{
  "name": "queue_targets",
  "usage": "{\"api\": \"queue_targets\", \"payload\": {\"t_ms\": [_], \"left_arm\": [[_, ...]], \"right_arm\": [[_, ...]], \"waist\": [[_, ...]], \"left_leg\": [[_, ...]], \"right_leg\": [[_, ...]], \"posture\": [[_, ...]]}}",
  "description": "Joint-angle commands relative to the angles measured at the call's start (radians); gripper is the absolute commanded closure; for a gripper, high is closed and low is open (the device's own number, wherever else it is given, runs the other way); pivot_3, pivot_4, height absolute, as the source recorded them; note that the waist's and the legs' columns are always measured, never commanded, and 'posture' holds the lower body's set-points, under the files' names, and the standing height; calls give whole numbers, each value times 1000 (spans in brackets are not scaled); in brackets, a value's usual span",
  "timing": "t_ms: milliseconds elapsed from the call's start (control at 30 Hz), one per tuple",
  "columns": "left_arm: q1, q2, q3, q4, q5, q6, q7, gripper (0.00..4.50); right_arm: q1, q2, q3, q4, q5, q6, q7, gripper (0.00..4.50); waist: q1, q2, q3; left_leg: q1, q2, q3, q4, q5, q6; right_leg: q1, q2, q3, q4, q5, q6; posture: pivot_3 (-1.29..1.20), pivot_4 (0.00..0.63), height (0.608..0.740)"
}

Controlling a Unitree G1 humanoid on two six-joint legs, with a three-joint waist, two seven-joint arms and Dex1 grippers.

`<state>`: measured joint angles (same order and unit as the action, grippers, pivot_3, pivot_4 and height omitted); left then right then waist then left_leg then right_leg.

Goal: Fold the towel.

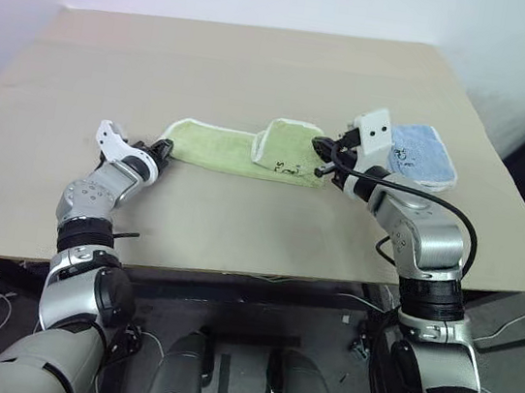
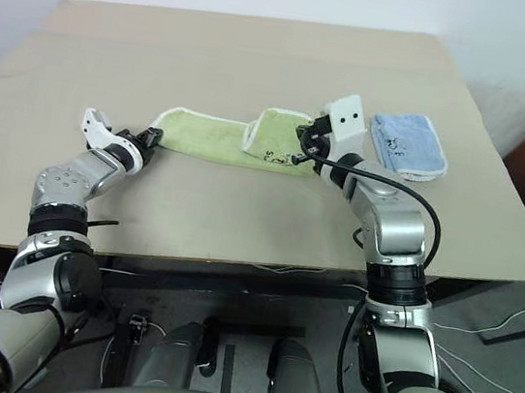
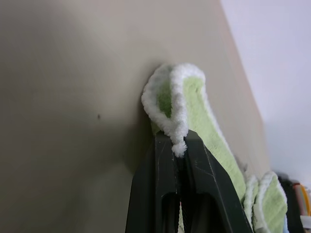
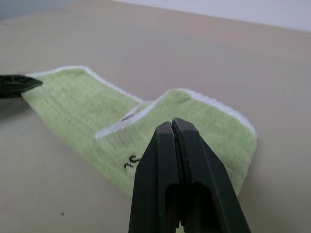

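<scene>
- Closed jaws on our left gripper [image 3: 179,145] pinch the white edging at the left end of the towel [image 1: 235,147], which lies across the middle of the table [image 1: 262,60].
- Our right gripper [image 1: 325,158] is shut but empty beside the towel's raised right end; the blue towel [image 1: 423,153] lies just beyond.
- We judge only the left end gripped, so next comes lifting and carrying one end over the other.
- Our left wrist view proves the pinch; head views give the layout.

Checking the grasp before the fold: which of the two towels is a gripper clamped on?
The light green towel; the left gripper pinches its white edging. The blue towel lies untouched.
</scene>
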<state>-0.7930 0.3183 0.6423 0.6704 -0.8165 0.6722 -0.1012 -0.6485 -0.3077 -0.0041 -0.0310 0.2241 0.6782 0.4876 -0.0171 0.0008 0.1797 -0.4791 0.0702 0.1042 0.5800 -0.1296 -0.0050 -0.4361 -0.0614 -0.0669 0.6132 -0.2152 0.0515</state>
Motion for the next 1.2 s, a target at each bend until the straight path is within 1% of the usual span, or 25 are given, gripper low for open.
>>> {"api": "queue_targets", "payload": {"t_ms": [33, 133, 267, 400, 467, 533, 600, 667, 800, 900, 933, 1067, 1167, 1200], "left_arm": [[-50, 84, 18, -95, -10, -52, -63, 4483], [-74, 116, -25, -136, 2, -53, -115, 4483], [-102, 97, -103, -202, 21, -29, -159, 4483], [-78, 25, -356, -354, 113, 14, -264, 4483], [-54, 9, -549, -394, 229, -22, -360, 4483], [-38, 2, -691, -403, 330, -70, -428, 4483], [-34, -11, -793, -375, 414, -111, -469, 4483], [-34, -18, -836, -343, 464, -140, -496, 4483], [-58, -36, -808, -260, 499, -156, -485, 3555], [-66, -43, -776, -245, 497, -159, -495, 2524], [-66, -44, -767, -246, 496, -157, -500, 2261], [-55, -59, -681, -277, 435, -126, -508, 1006], [-29, -60, -602, -348, 363, -106, -530, 70], [-15, -52, -561, -388, 323, -103, -547, 28]], "right_arm": [[42, -33, -9, -59, 16, 29, 8, 4500], [79, -43, -22, -74, 23, 56, -1, 4500], [106, -46, -29, -79, 21, 74, -20, 4500], [113, -37, -35, -75, 27, 83, -41, 4500], [115, -34, -32, -76, 29, 82, -48, 4500], [116, -30, -30, -78, 31, 82, -55, 4500], [119, -26, -31, -84, 33, 85, -64, 4500], [123, -23, -33, -94, 35, 88, -72, 4500], [132, -20, -40, -114, 40, 95, -88, 4500], [135, -21, -41, -121, 46, 98, -96, 4500], [136, -21, -41, -124, 47, 99, -98, 4500], [137, -13, -31, -128, 53, 97, -104, 4500], [124, -9, -26, -119, 55, 89, -100, 4500], [110, -6, -26, -109, 57, 81, -96, 4500]], "waist": [[0, 0, 0], [1, 0, 0], [7, 0, 0], [8, 0, 0], [6, 0, 0], [5, 0, 0], [2, 0, 0], [-2, 0, 0], [-2, 0, 0], [2, 0, 0], [2, 0, 0], [4, 0, 0], [4, 0, 0], [3, 0, 0]], "left_leg": [[0, 0, 0, 0, 0, 0], [0, 0, 1, 1, 0, 0], [-1, 0, 3, 5, 0, 0], [-3, -1, 4, 11, 0, 2], [-4, -2, 5, 12, 0, 2], [-4, -2, 6, 11, 0, 2], [-4, -1, 7, 10, 0, 3], [-4, -1, 6, 10, 0, 3], [-4, 0, -2, 11, 0, 3], [-4, 1, -2, 12, 0, 3], [-4, 1, -2, 13, 0, 3], [-5, 1, -2, 14, 0, 3], [-5, 1, -2, 15, 0, 3], [-5, 1, -2, 14, 0, 3]], "right_leg": [[0, 0, 1, 0, 0, 0], [-1, 1, 3, 0, 0, 0], [1, 0, 3, 0, -1, 1], [3, -2, 5, -1, -1, 1], [2, -3, 5, -1, -1, 1], [2, -3, 6, -1, -1, 1], [-1, -1, 8, -1, -1, 1], [-4, 1, 11, 0, -1, 1], [-6, 7, 14, 1, -2, 0], [-6, 10, 14, 2, -2, 0], [-6, 10, 14, 2, -2, 0], [-5, 9, 15, 1, -2, 0], [-5, 9, 15, 1, -2, 0], [-5, 9, 15, 1, -2, 0]], "posture": [[0, 150, 740], [0, 150, 740], [0, 150, 740], [0, 150, 740], [0, 150, 740], [0, 150, 740], [0, 150, 740], [0, 150, 740], [0, 150, 740], [0, 150, 740], [0, 150, 740], [0, 150, 740], [0, 150, 740], [0, 150, 740]]}}
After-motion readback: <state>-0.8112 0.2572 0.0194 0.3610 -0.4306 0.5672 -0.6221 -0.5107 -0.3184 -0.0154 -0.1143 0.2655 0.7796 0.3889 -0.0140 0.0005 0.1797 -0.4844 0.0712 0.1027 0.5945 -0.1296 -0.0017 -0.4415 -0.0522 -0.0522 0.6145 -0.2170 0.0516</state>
